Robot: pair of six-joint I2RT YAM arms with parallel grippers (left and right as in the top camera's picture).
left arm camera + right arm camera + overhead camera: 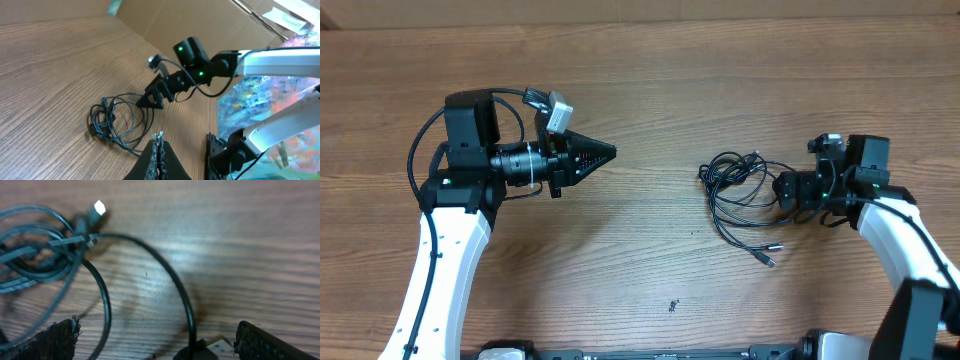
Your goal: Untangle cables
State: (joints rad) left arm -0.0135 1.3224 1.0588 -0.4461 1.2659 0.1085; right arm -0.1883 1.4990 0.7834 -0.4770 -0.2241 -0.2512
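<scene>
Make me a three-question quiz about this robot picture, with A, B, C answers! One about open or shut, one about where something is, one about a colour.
1. How is the left arm's black pointed tool?
A) wide open
B) shut
C) half open

2. Where is the tangle of thin black cables?
A) right by the right arm's black tool
B) by the left arm's tool
C) between the two arms, halfway

3. What colour is the small light on the right arm's wrist?
A) red
B) green
C) blue

Answers:
1 B, its fingers meet in one point.
2 A, the cables lie just in front of the right tool, far from the left one.
3 B, it glows green in the left wrist view.
</scene>
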